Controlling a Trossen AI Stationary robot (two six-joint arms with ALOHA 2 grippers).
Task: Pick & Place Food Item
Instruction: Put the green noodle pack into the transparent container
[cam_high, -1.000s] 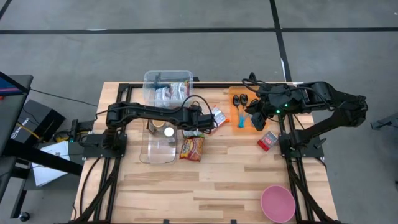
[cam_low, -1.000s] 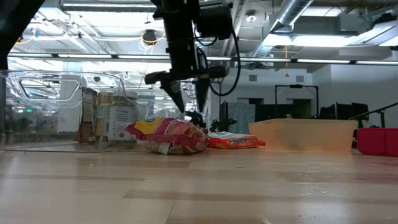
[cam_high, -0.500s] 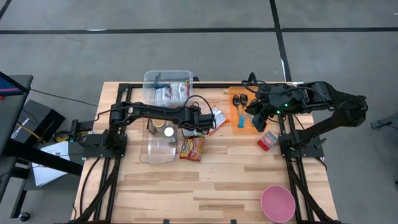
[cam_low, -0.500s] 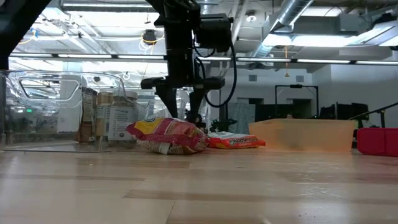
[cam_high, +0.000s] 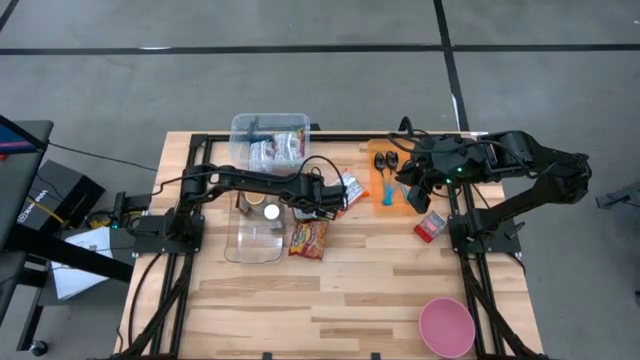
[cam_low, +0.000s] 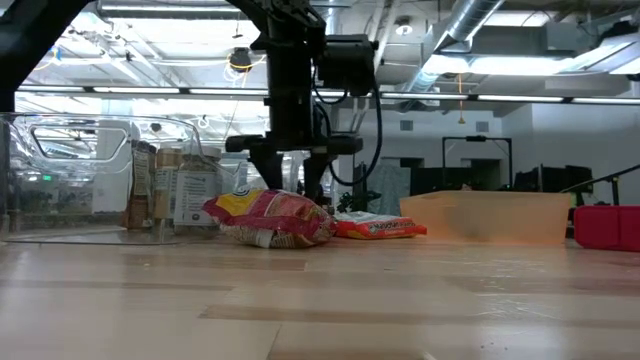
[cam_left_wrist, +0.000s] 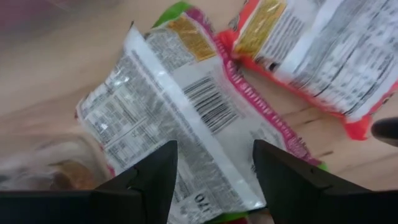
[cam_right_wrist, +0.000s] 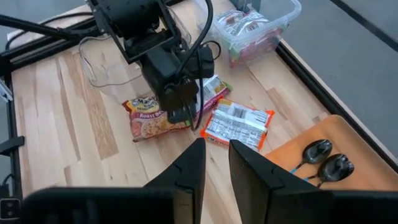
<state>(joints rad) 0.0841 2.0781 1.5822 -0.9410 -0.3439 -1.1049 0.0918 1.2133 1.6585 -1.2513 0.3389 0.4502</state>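
- Crinkled plastic noodle packet with a pink-and-green rim, white barcoded back face up (cam_left_wrist: 186, 124), lies flat on the wooden counter (cam_high: 350, 290) directly under the left tool (cam_high: 322, 203), whose two dark fingers (cam_left_wrist: 149, 180) stand spread, both over the packet and not yet touching it.
- Just beyond that tool lies a second, orange-edged noodle packet (cam_left_wrist: 317, 56); nearer the camera in the low view sits a red-and-yellow noodle packet (cam_low: 270, 218), and to the tool's other side stands an open clear plastic tub (cam_high: 255, 235).
- The step in hand looks like the approach to a pick: the tool is lined up over the packet but nothing is gripped.
- Next it would need to go lower and pinch the packet across its width, taking care not to snag the orange-edged neighbour.
- Against the picture a second ago, the left tool has come lower over the packets, which themselves have not shifted.
- The right tool (cam_high: 412, 187) waits well apart, over an orange tray (cam_high: 392, 200), its fingers slightly parted and holding nothing.
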